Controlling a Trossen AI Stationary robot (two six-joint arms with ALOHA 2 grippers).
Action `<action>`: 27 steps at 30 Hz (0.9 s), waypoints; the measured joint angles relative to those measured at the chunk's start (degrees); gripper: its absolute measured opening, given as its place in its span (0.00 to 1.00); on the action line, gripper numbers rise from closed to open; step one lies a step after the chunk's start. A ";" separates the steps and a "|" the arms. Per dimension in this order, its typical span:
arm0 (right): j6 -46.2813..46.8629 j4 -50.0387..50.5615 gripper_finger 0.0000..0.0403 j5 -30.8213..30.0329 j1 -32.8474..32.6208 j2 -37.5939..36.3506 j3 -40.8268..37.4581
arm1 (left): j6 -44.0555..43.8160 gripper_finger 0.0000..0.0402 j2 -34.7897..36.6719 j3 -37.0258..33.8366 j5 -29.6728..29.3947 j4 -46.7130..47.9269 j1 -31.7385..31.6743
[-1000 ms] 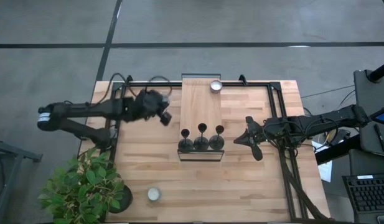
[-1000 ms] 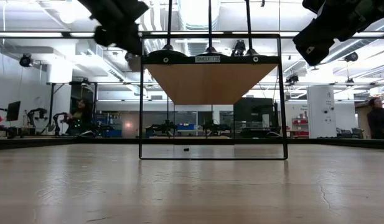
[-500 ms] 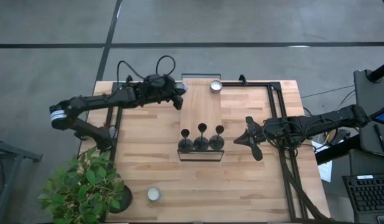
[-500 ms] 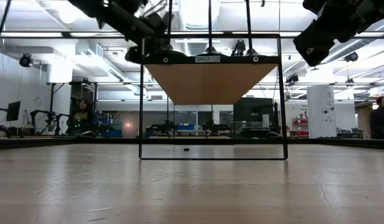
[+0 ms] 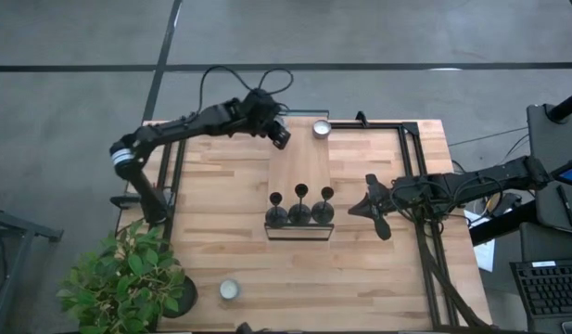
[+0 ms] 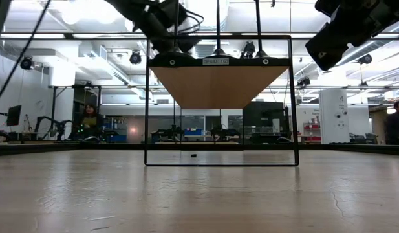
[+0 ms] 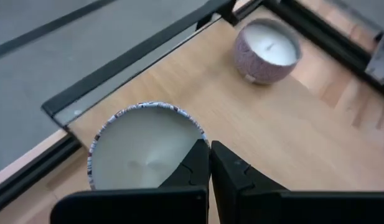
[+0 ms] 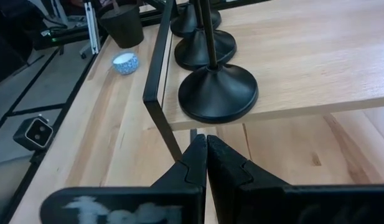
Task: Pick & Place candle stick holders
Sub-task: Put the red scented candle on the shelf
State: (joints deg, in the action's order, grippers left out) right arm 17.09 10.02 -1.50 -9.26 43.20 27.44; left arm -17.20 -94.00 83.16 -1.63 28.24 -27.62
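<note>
The three candle stick holders (image 5: pixel 300 209) are standing in a row at the near edge of the raised wooden shelf (image 5: pixel 299 158), well apart from the tin candle (image 5: pixel 322 128) at the shelf's far edge. The left gripper (image 5: pixel 278 135) is hovering over the shelf's far left corner; its fingers are closed together and are grasping a patterned-rim candle (image 7: pixel 142 149) by its rim. The right gripper (image 5: pixel 371 206) is waiting just beside the row, off the shelf's right edge, fingers pressed together and empty. Each holder looks rigid and fairly light, with a wide disc base (image 8: pixel 218 92) but a thin stem (image 8: pixel 208 37), so it probably tips easily. Closing on the stem low, near the base, seems the steadiest hold.
</note>
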 joint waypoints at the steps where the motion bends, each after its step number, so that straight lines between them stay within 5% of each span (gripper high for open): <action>1: -0.30 -0.03 0.02 0.00 0.00 0.00 -0.12 | 0.50 0.00 -1.03 1.36 -0.01 0.97 -0.02; 18: -1.21 -0.14 0.02 -0.13 0.02 0.02 -0.58 | 1.43 0.00 -6.57 6.64 0.94 3.09 -1.16; 27: -1.17 -0.13 0.02 -0.13 0.01 0.02 -0.58 | 2.02 0.12 -6.57 6.60 3.02 2.90 -1.18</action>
State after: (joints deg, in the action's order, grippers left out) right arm 15.92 9.89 -1.63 -9.25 43.22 26.86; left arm -15.18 -100.57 89.76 1.39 31.14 -28.80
